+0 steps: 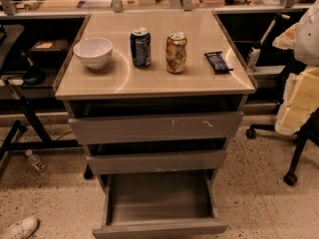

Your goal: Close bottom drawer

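The bottom drawer [159,229] of the tan-topped cabinet [149,81] is pulled far out toward me. Its grey tray [159,198] lies open and holds nothing. Its plain flat front is at the bottom edge of the camera view. The middle drawer [157,162] above it stands slightly out. The top drawer [157,127], with white scratch marks, also stands slightly out. My open right gripper is in view at the right edge.
On the cabinet top stand a white bowl [92,52], a blue can [140,47], a gold can [176,53] and a dark snack bar [218,61]. A wheeled chair [294,153] is at the right, behind my gripper's yellow fingers. A bottle [35,161] and a white shoe [19,228] lie on the floor at the left.
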Tool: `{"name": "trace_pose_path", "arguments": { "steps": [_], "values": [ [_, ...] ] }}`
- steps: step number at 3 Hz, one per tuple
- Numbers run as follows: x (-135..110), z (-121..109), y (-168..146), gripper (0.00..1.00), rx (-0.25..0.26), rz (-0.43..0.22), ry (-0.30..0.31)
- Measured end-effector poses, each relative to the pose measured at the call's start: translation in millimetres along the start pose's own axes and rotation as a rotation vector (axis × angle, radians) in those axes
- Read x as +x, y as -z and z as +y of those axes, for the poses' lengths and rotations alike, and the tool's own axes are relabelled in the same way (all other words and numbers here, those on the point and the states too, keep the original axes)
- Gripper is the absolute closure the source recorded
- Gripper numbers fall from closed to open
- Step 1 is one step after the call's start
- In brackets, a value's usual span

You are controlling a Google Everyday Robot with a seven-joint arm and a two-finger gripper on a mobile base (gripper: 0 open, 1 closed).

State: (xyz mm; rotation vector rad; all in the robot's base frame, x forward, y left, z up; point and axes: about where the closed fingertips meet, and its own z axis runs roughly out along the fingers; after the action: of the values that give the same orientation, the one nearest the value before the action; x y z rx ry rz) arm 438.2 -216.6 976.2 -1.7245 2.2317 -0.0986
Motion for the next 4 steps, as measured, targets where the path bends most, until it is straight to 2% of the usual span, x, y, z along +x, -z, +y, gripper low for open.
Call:
{"name": "trace_pose_path", "arguments": {
  "steps": [1, 2, 4],
  "values": [
    [0.0, 0.0, 0.0, 0.00, 0.000, 0.000, 0.000],
    [0.0, 0.0, 0.0, 0.20, 0.000, 0.000, 0.000],
    [0.0, 0.0, 0.0, 0.66, 0.000, 0.000, 0.000]
  ]
}}
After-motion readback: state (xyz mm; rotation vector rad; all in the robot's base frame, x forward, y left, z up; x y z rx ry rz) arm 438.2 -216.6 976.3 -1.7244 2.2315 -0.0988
